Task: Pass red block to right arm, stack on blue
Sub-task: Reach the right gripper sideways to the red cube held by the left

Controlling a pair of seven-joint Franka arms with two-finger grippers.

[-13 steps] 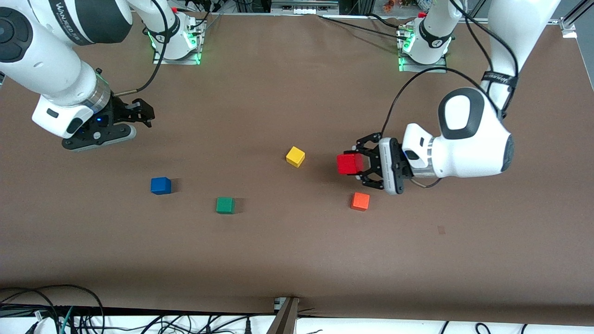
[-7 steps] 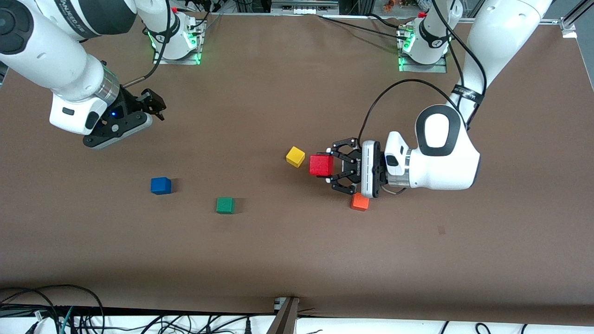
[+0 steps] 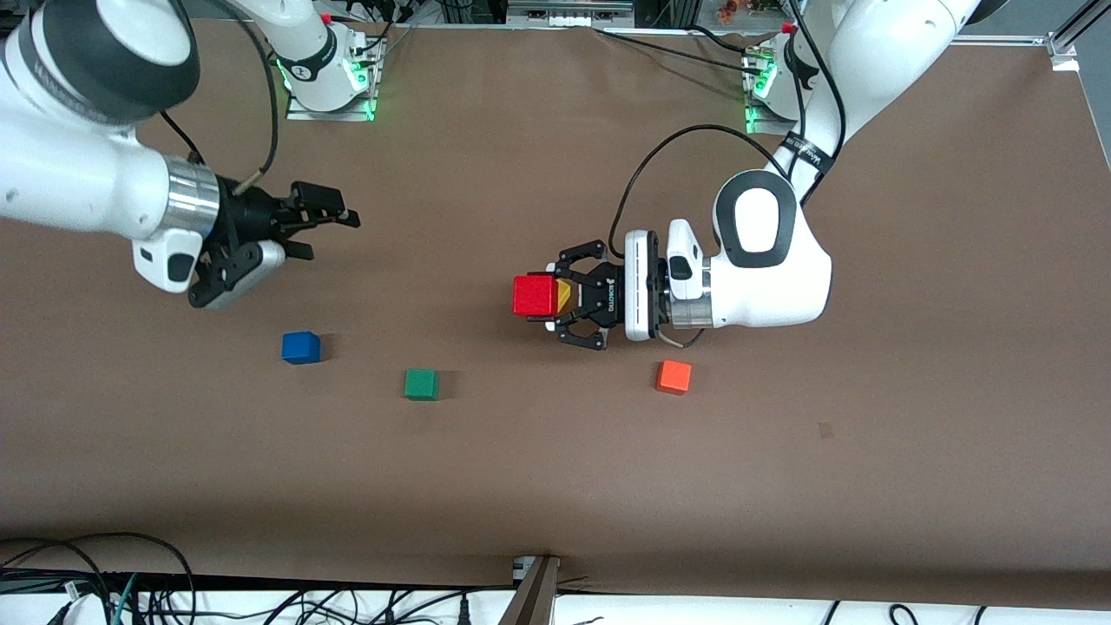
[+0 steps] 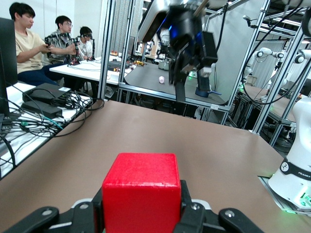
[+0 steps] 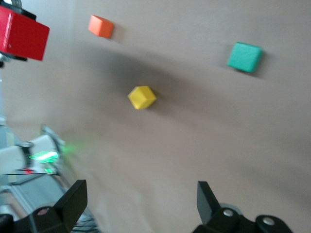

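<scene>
The red block (image 3: 533, 295) is held up in the air, with my left gripper (image 3: 545, 299) shut on it, over the yellow cube (image 3: 564, 293), which it partly hides. In the left wrist view the red block (image 4: 141, 191) fills the space between the jaws. My right gripper (image 3: 325, 233) hangs open and holds nothing, over bare table above the blue cube (image 3: 300, 347), and points toward the red block. The right wrist view shows the open right gripper (image 5: 141, 199) and, farther off, the red block (image 5: 22, 33).
A green cube (image 3: 421, 384) lies beside the blue one, toward the left arm's end. An orange cube (image 3: 673, 377) sits nearer the front camera than the left wrist. The arm bases (image 3: 330, 82) stand along the table's back edge.
My left arm has carried the red block toward the right arm's end, from beside the orange cube to over the yellow cube. My right gripper has swung toward the middle, still open.
</scene>
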